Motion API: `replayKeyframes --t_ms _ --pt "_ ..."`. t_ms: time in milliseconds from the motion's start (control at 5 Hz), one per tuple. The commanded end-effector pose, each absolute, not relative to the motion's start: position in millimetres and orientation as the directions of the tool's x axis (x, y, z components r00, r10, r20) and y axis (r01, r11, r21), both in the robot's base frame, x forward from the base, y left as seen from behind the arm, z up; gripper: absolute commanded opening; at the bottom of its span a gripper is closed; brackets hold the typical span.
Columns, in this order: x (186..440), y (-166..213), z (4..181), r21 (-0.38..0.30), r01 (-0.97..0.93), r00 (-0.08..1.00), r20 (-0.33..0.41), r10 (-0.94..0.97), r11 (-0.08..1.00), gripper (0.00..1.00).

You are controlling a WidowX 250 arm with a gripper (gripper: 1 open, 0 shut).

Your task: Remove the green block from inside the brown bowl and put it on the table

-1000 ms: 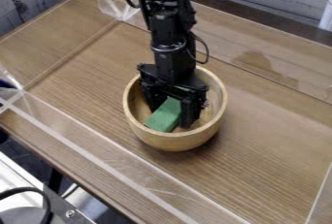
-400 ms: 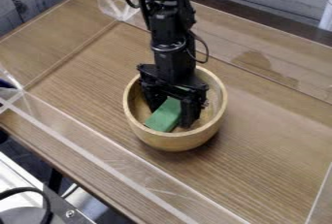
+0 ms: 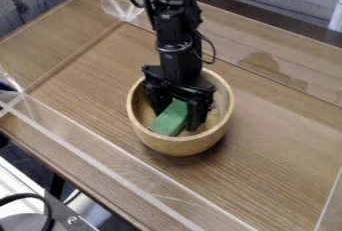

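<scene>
On my screen the green block (image 3: 168, 122) is inside the brown bowl (image 3: 179, 140). It does not lie flat. It leans, with its lower end near the front-left part of the bowl's inside and its upper end rising toward the back, under the arm. So its long axis goes from the lower left to the upper right in the picture, tilted upward. The upper end I cannot see well, because the claw covers it.

The claw (image 3: 179, 108) points straight down into the bowl. Its jaws are spread wide, one finger (image 3: 154, 99) on the left side of the block and the other on the right. The upper part of the block is between the two fingers. I cannot tell if the fingers touch the block; from here they seem to stand on both sides without pressing it. The fingertips are below the level of the rim.

The bowl stands on the table (image 3: 80, 65), around the middle of the wooden surface. A low clear wall (image 3: 80, 145) runs along the near edge of the table.
</scene>
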State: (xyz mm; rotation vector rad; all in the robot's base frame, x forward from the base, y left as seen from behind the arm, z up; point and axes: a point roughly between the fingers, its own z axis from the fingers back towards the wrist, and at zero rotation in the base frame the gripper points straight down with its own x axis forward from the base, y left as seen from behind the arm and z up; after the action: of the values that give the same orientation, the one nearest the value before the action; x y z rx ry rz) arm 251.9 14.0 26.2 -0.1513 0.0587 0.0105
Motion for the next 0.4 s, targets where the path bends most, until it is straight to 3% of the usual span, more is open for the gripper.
replayKeyframes --t_ms 0,200 --pt "254.6 15.7 24.6 -0.15 -0.02 0.999 -0.05 0.013 0.988 1.0" --pt "254.0 15.6 21.4 -0.151 -0.023 0.998 -0.056 0.014 0.988 1.0"
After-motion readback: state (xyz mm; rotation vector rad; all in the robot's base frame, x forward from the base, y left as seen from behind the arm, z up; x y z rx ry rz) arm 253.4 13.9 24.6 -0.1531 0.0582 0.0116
